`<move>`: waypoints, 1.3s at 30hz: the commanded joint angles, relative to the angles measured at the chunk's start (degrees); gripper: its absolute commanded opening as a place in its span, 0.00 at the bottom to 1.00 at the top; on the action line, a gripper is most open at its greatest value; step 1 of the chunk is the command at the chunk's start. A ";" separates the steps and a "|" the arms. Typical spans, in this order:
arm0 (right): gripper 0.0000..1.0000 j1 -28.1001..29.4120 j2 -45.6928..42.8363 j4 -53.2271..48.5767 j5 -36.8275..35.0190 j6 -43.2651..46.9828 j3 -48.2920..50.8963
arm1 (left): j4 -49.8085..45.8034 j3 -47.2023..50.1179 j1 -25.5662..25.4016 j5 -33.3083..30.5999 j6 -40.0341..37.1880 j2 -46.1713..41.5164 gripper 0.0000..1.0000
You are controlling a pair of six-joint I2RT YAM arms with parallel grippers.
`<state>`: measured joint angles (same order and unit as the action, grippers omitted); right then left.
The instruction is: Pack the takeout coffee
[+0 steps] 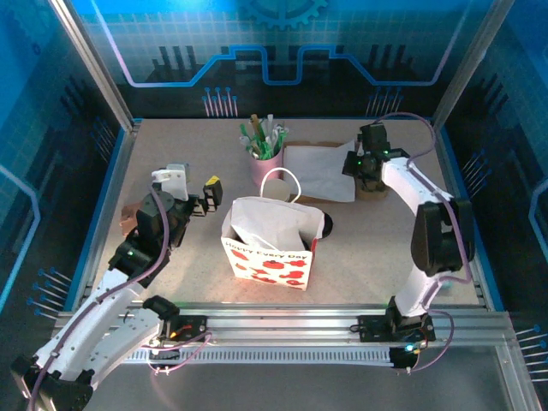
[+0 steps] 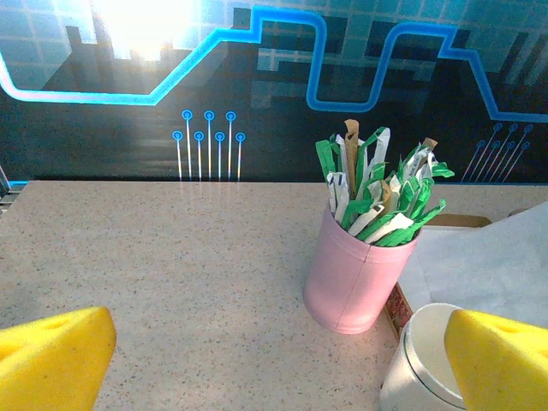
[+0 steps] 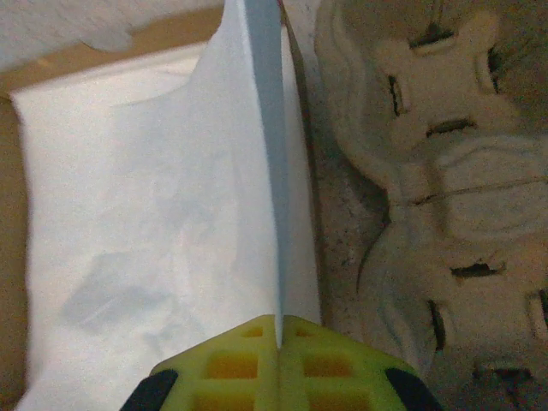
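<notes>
A white round-rimmed paper cup, the takeout coffee (image 2: 417,366), shows at the lower right of the left wrist view, close to my right-hand yellow finger (image 2: 501,360) and just in front of the pink cup. My left gripper (image 2: 278,360) (image 1: 193,190) is open with bare table between its fingers, left of the printed gift bag (image 1: 267,257). My right gripper (image 3: 278,330) (image 1: 364,163) is shut on the right edge of a white paper sheet (image 3: 154,240) (image 1: 321,169), whose pinched edge stands up in a fold.
A pink cup of green-and-white sticks (image 2: 360,274) (image 1: 266,158) stands behind the gift bag. A moulded pulp cup carrier (image 3: 428,171) (image 1: 374,186) lies beside the paper under the right gripper. A dark round lid (image 1: 325,224) sits at the bag's right. The blue-lit enclosure wall (image 1: 274,60) backs the table.
</notes>
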<state>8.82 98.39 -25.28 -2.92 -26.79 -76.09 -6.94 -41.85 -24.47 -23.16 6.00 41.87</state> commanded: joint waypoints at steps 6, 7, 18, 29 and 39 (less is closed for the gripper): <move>0.00 0.86 -19.72 0.80 5.35 -2.83 1.45 | 2.51 0.58 0.49 -0.18 -0.27 -1.20 0.99; 0.00 0.89 -21.62 0.84 6.44 -2.93 1.46 | 2.48 0.55 0.49 -0.17 -0.12 -1.18 0.99; 0.00 12.67 -40.60 3.26 11.11 1.31 -1.86 | 2.45 0.62 0.48 -0.48 0.18 -2.40 0.99; 0.00 30.73 -48.06 4.97 9.83 7.18 -6.64 | 2.41 0.65 0.50 -0.07 0.85 -2.98 0.99; 0.00 43.64 -46.45 6.02 6.50 8.39 -6.99 | 2.23 0.76 0.48 -0.58 0.68 -3.81 0.99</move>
<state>49.36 51.18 -21.06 6.26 -20.23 -83.70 -6.94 -41.85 -24.47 -23.16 6.04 38.89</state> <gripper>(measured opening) 0.064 0.994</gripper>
